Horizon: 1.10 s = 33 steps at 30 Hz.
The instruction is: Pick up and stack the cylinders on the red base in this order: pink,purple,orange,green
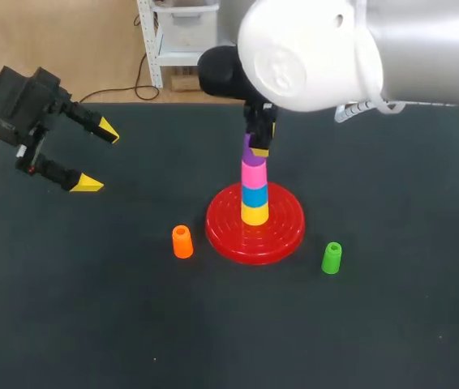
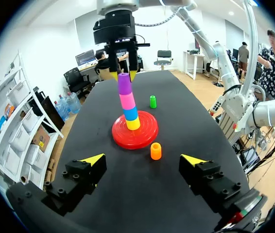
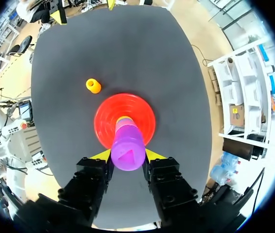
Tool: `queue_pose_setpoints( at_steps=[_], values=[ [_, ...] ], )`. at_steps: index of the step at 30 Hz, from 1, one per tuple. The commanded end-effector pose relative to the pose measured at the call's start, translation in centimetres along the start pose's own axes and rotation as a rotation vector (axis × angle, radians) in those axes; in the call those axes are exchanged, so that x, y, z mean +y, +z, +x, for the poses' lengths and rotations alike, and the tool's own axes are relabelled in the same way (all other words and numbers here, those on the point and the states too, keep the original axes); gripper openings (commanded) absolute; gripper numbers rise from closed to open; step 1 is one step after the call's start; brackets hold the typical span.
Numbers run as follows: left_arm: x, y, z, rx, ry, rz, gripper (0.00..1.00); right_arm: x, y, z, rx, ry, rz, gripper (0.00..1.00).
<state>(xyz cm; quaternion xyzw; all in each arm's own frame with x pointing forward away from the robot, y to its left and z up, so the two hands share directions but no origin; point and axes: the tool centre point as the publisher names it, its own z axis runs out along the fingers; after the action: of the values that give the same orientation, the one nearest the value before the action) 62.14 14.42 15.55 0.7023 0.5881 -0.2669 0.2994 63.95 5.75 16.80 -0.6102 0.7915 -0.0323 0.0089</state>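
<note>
Grasping the purple cylinder (image 2: 124, 85) upright, the right tool (image 3: 127, 156) has it plumb over the pink cylinder (image 2: 127, 101), axes in line; the left tool (image 1: 97, 157) hangs released, far left.

Dark table under soft, even light

A matte charcoal-black table (image 1: 83, 324) fills most of the head view. Its far edge runs straight across and its left edge slants away from the far left corner. A few pale specks dot the surface toward the near edge. Both wrist views show the same long, dark surface.
</note>
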Motion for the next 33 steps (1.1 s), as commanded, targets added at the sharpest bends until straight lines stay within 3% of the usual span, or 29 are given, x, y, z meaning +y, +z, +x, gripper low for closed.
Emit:
queue_pose_setpoints(
  at_steps=[1, 33],
  values=[
    [0.08, 0.02, 0.10, -0.001, 0.001, 0.001, 1.00, 0.05, 0.63, -0.07, 0.007, 0.002, 0.000, 0.00],
    [0.08, 0.02, 0.10, -0.001, 0.001, 0.001, 1.00, -0.33, 1.06, 0.28, 0.027, 0.017, 0.017, 0.00]
  ],
)
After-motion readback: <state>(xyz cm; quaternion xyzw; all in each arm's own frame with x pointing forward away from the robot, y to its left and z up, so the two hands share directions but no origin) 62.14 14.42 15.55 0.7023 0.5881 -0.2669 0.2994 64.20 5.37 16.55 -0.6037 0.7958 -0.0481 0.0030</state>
